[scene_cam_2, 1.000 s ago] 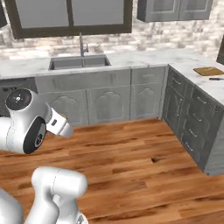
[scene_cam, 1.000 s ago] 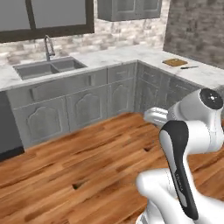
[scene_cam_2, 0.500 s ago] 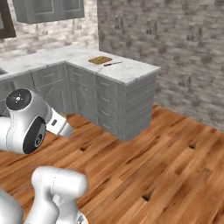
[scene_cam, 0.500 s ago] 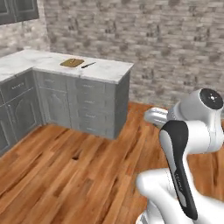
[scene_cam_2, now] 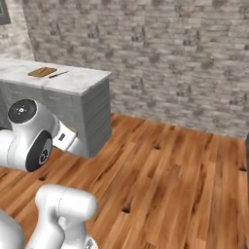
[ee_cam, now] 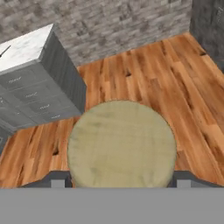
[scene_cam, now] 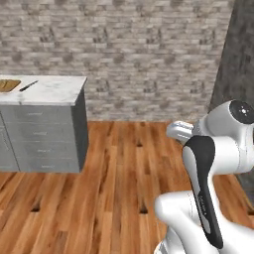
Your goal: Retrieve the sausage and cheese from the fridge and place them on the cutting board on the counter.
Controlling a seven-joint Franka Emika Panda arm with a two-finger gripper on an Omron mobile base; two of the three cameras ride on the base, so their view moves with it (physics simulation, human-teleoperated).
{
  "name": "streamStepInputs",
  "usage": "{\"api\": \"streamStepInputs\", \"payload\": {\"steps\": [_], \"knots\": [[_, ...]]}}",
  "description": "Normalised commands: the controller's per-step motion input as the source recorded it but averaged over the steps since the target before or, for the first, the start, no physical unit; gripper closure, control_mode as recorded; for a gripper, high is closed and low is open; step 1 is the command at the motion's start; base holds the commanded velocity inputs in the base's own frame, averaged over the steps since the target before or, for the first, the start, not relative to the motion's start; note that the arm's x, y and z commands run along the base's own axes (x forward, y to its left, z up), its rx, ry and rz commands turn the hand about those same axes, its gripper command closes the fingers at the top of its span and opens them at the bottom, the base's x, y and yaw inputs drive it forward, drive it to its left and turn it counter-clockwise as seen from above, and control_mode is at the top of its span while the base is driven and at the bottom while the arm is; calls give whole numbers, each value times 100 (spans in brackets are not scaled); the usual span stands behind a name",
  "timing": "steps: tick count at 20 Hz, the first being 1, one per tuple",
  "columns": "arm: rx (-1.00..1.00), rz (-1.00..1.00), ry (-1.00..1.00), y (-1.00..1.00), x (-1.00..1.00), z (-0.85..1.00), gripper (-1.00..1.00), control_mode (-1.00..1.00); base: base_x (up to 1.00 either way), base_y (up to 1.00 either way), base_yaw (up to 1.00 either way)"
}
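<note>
Brickwork [scene_cam: 149,54] rises behind the counter [scene_cam: 44,92], and wooden floor [scene_cam: 119,188] spreads out past the counter's end. The fridge [scene_cam: 239,54] stands well to the right of the counter. The cutting board [scene_cam: 9,85] lies on the counter's far left part, with a dark knife [scene_cam: 28,85] just beside it. The cheese [ee_cam: 121,144], a pale round chunk, sits off the counter, above the floor, clamped between the fingertips of the gripper [ee_cam: 121,181].
</note>
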Motion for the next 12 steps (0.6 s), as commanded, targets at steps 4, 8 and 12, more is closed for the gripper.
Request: {"api": "streamStepInputs", "payload": {"steps": [4, 8, 12], "knots": [[0, 0, 0, 0, 0, 0, 100, 100, 100, 31, -4], [0, 0, 0, 0, 0, 0, 100, 100, 100, 42, 0], [0, 0, 0, 0, 0, 0, 100, 100, 98, 69, 4]]}}
